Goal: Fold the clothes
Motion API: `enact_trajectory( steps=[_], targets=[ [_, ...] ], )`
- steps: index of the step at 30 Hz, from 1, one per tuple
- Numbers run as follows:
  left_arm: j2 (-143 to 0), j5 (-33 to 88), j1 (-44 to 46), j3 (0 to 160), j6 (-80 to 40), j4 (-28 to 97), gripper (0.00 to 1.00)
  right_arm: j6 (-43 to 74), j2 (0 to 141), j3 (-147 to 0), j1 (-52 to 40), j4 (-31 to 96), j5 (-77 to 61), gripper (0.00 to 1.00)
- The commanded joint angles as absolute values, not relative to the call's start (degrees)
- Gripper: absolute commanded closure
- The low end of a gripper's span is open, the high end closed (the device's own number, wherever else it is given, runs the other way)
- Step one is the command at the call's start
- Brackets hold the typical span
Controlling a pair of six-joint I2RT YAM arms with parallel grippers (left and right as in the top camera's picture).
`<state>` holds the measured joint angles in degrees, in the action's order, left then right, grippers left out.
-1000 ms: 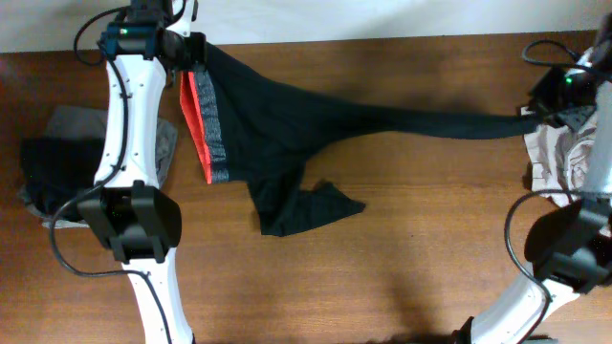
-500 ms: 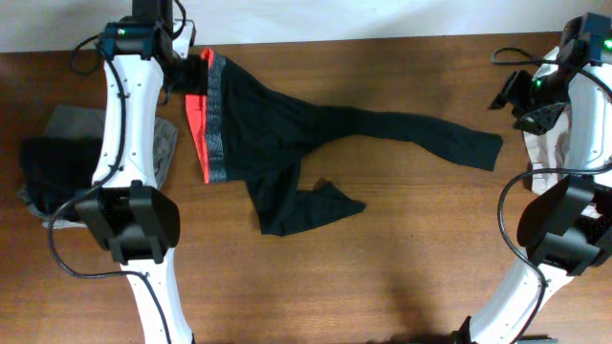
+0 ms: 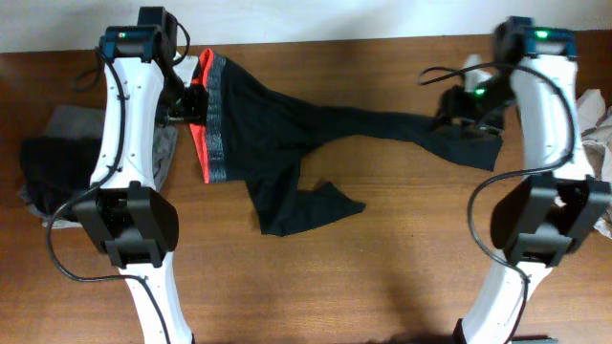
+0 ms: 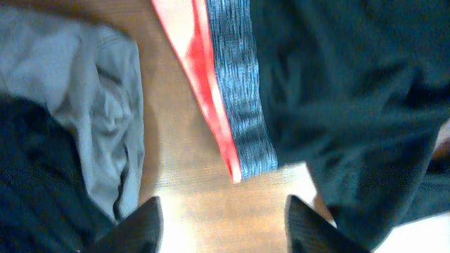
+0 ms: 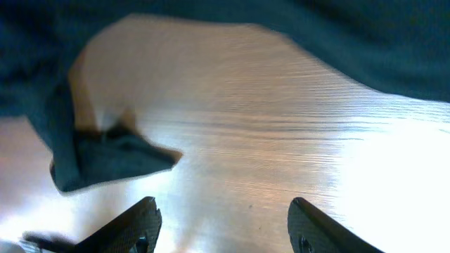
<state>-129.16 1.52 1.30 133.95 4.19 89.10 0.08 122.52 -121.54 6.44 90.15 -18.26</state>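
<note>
Black leggings [image 3: 287, 119] lie spread on the wooden table, grey waistband [image 3: 216, 119] at the left with its red-orange lining [image 3: 198, 143] turned up. One leg runs right to its end [image 3: 469, 143]; the other lies crumpled near the middle [image 3: 306, 205]. My left gripper [image 3: 186, 98] hovers beside the waistband, open, with bare wood between its fingers [image 4: 137, 228]; the waistband [image 4: 239, 105] lies just ahead of it. Over the leg's end, my right gripper [image 3: 457, 103] is open too, wood showing between its fingers [image 5: 133, 228] and black fabric [image 5: 98, 158] ahead.
A pile of grey and black garments [image 3: 57, 172] sits at the table's left edge, seen as grey cloth [image 4: 105, 105] in the left wrist view. Beige garments [image 3: 598, 124] lie at the right edge. The far table edge meets a white wall [image 3: 335, 19].
Both grippers opened and let go of the leggings. The stretched leg dropped onto the table and shortened leftward. My right arm swung left over the leg's end.
</note>
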Motion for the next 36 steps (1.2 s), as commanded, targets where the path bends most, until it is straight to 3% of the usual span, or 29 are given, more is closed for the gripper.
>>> enact_trajectory(
  steps=[1, 4, 14, 18, 21, 29, 36],
  targets=[
    [-127.04, 2.2, 0.95, 133.64, 3.95, 93.36, 0.53, -4.47, 119.9, -121.71, 1.08, 90.26, -19.25, 0.37],
    [-125.43, 2.17, 0.95, 133.64, 3.92, 95.09, 0.58, -4.75, 118.63, -121.71, -2.07, 89.93, -19.18, 0.37],
    [-113.1, -6.63, 0.21, 133.62, -0.23, 90.59, 0.57, -4.23, 105.65, -121.71, -9.58, 86.61, -14.13, 0.37],
    [-112.6, -3.79, -0.51, 132.53, 4.14, 84.79, 0.53, -1.72, 99.22, -121.71, -13.69, 84.77, -8.69, 0.36],
    [-112.51, 2.55, -0.56, 129.23, 7.73, 83.55, 0.65, -0.08, 96.12, -121.71, -17.17, 85.3, -2.7, 0.36],
    [-105.67, 4.75, 1.41, 127.44, 9.61, 84.75, 0.63, 5.69, 89.08, -121.71, -29.65, 85.97, 15.31, 0.35],
    [-96.31, -3.27, 1.34, 124.77, 5.63, 85.6, 0.57, 7.62, 88.75, -119.94, -33.1, 86.06, 16.53, 0.36]
  ],
)
